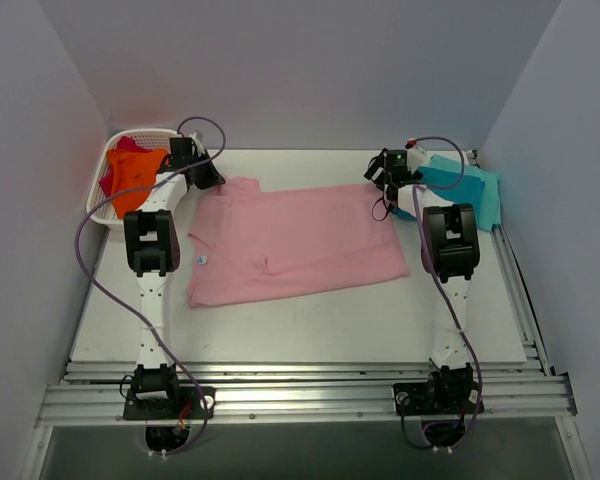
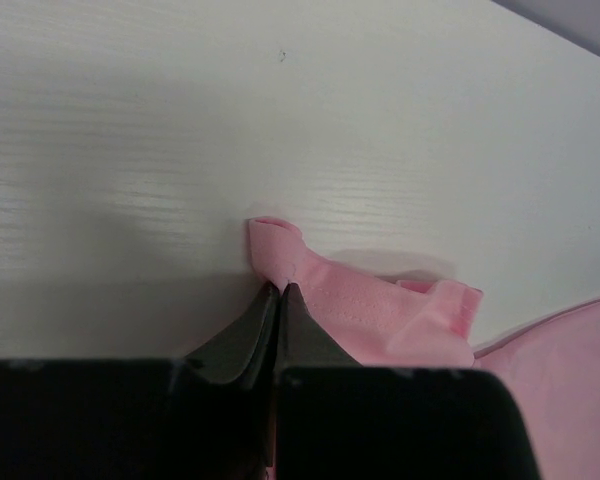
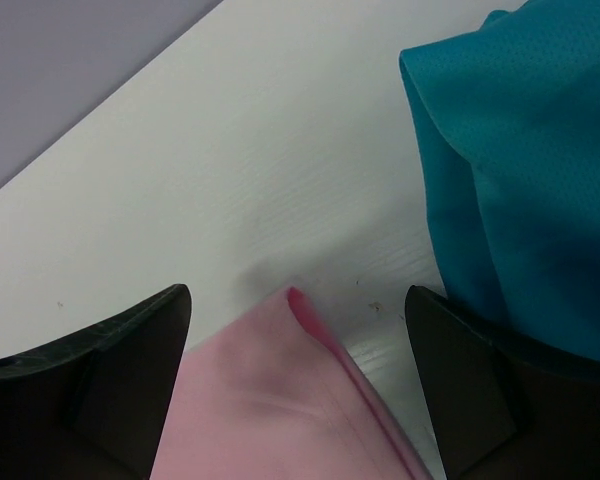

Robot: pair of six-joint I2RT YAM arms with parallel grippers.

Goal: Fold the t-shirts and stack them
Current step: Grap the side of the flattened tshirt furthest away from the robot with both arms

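- One pink tee (image 1: 295,245) lies spread out in the middle of the table (image 1: 310,325).
- I see my left gripper (image 2: 280,290) pinched tight on a bunched far-left corner of the pink tee.
- My right gripper (image 3: 296,296) is spread wide at the far-right corner.
- That corner sits between its two fingers. I cannot tell if they touch it.
- Some folded teal tees (image 1: 462,190) sit just to the right of my right gripper.
- At the far left stands a basket (image 1: 98,205) with orange and red clothes (image 1: 135,170) in it.
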